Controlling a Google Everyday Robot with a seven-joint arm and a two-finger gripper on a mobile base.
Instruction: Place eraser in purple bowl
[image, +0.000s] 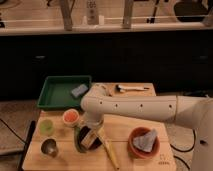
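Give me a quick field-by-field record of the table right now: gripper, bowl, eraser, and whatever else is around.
gripper: down over the dark purple round bowl, at the end of the white arm
dark purple round bowl: front centre of the wooden table, partly hidden by the gripper
eraser: not distinguishable
long yellow item: just right of the bowl
orange-brown bowl with grey cloth: front right
green tray: back left, holding a grey-blue block
small orange-filled cup: left of the arm
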